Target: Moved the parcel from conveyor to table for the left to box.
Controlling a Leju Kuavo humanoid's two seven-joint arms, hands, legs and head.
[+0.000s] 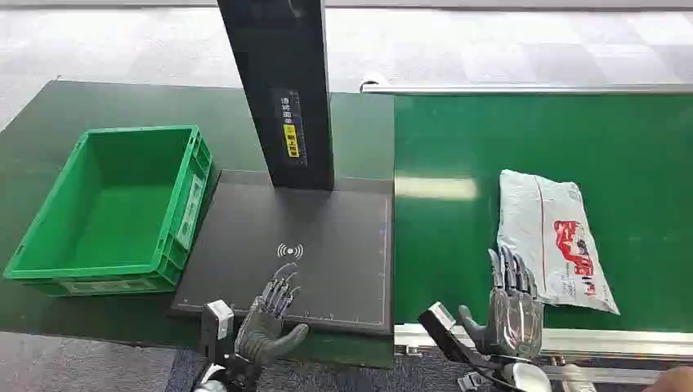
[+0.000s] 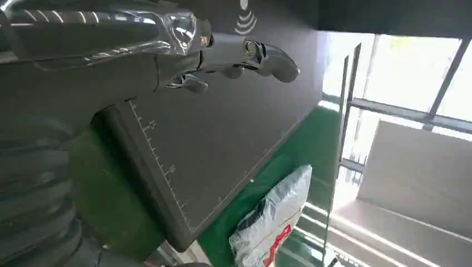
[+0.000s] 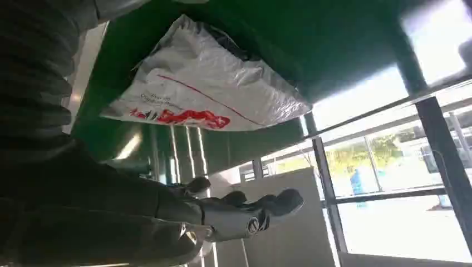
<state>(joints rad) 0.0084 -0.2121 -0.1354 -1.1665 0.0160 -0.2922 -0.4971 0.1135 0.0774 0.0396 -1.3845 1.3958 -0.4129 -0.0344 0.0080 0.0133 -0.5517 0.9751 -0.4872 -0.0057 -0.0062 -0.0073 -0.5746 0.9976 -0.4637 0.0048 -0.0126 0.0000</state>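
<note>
One black post [image 1: 282,90] stands between crate [image 1: 114,208] and parcel [image 1: 556,237]

A tall black upright post [image 1: 282,90] stands at the far edge of the flat dark scanner pad [image 1: 327,245], blocking passage there. Left of the post, the open green plastic crate [image 1: 114,208] walls off that side. Right of the post, bare green conveyor belt [image 1: 458,237] lies between the pad and the white plastic parcel [image 1: 552,237].
</note>
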